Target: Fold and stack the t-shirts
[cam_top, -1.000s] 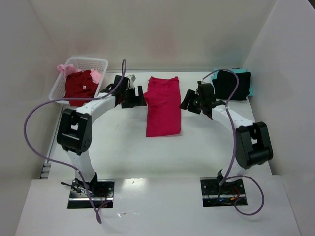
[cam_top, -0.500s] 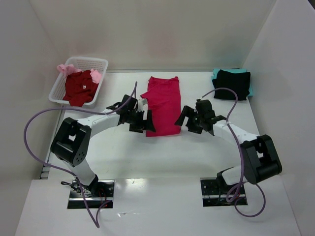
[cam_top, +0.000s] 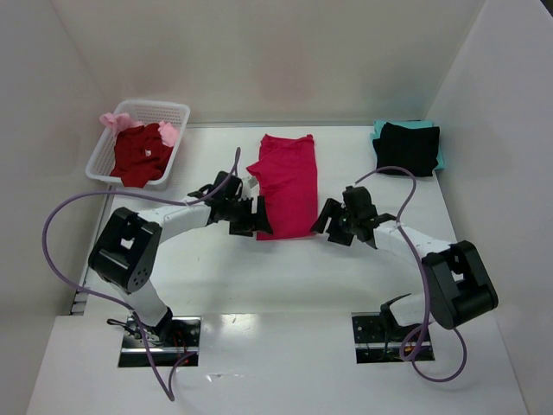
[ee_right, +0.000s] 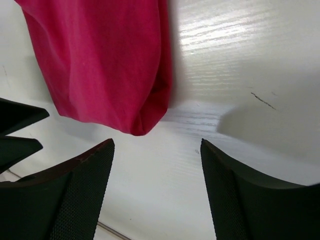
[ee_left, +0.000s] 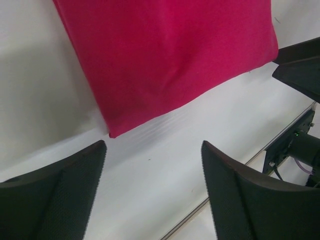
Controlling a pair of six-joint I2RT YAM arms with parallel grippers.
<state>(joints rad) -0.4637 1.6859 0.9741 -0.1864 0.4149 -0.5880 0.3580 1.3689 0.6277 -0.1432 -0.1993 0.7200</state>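
A crimson-pink t-shirt [cam_top: 287, 184] lies folded into a long strip in the middle of the table, with its near hem towards the arms. My left gripper [cam_top: 257, 223] is open and empty, hovering just off the strip's near left corner [ee_left: 112, 131]. My right gripper [cam_top: 323, 221] is open and empty beside the near right corner [ee_right: 140, 127]. In the left wrist view the shirt [ee_left: 165, 55] lies beyond my open left gripper [ee_left: 153, 145], and bare table shows between the fingers. The right wrist view shows the same past my right gripper [ee_right: 156, 142].
A black t-shirt [cam_top: 406, 147] sits folded on a teal one [cam_top: 378, 130] at the back right. A white lattice basket [cam_top: 173, 111] at the back left holds a dark red shirt [cam_top: 138, 154] and a pale pink one [cam_top: 113, 119]. White walls enclose the table.
Both arms have come down from beside the shirt's far half to its near corners. Both grippers stay open and hold nothing.
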